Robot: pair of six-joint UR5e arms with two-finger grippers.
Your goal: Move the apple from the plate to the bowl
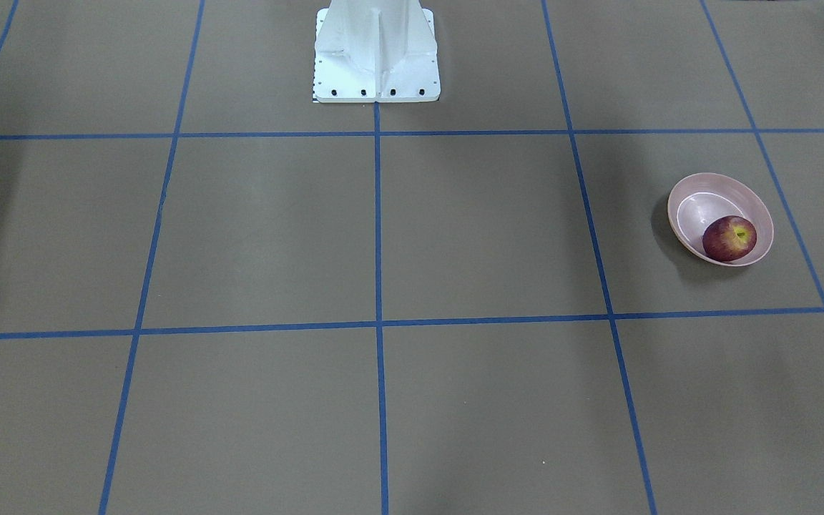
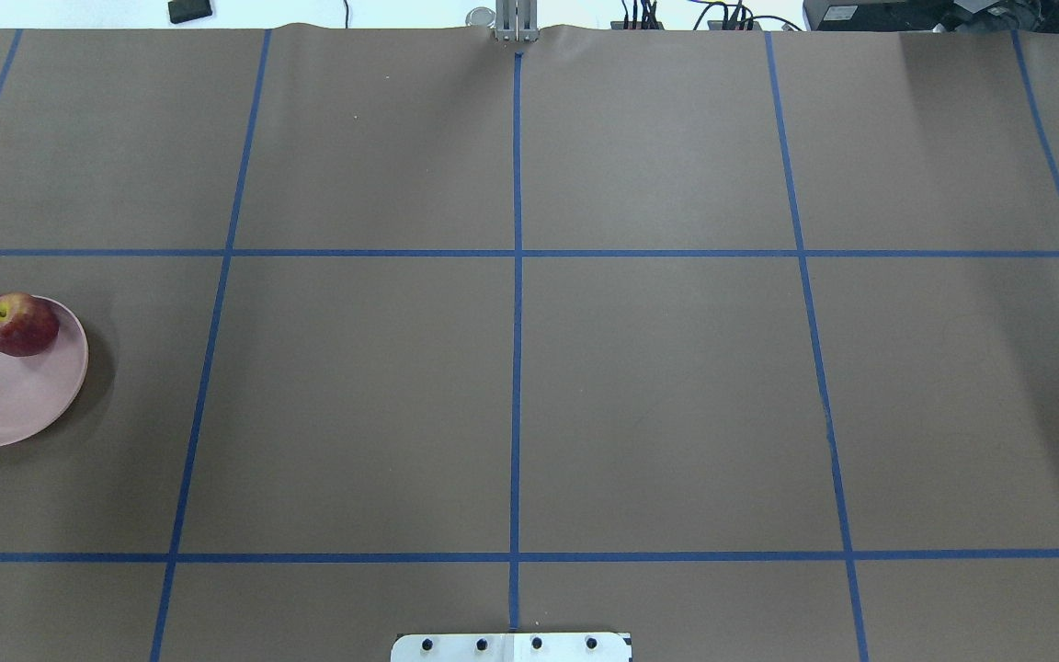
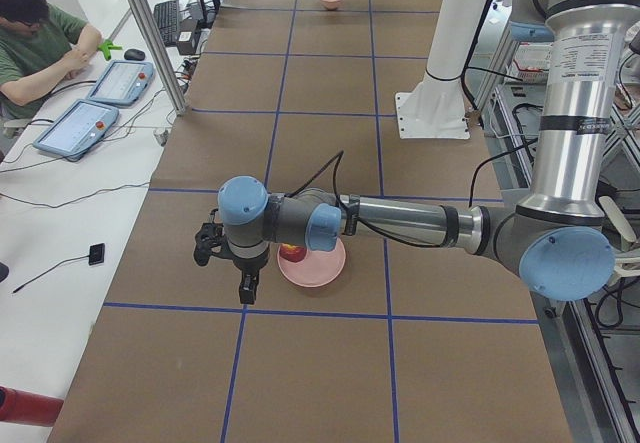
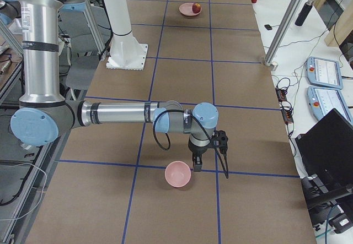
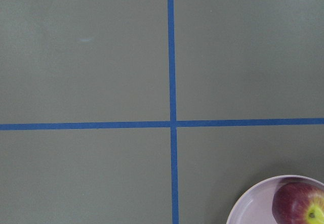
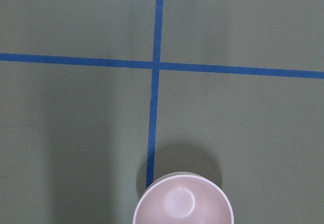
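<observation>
The dark red apple (image 1: 729,238) lies at the edge of the shallow pink plate (image 1: 698,207), at the table's end on my left; both also show in the overhead view, the apple (image 2: 17,324) on the plate (image 2: 5,395). In the exterior left view my left gripper (image 3: 246,291) points down just beside the plate (image 3: 322,268), on the side away from the robot's base. I cannot tell whether it is open. The small deep pink bowl (image 6: 183,201) is empty. In the exterior right view my right gripper (image 4: 196,166) hangs right next to the bowl (image 4: 178,173). I cannot tell its state either.
Blue tape lines grid the brown table. The white robot pedestal (image 1: 376,57) stands at mid-table. An operator (image 3: 40,43) sits beside the table with teach pendants (image 3: 78,128). An aluminium post (image 3: 150,33) and a laptop (image 4: 331,145) stand off the table's edge.
</observation>
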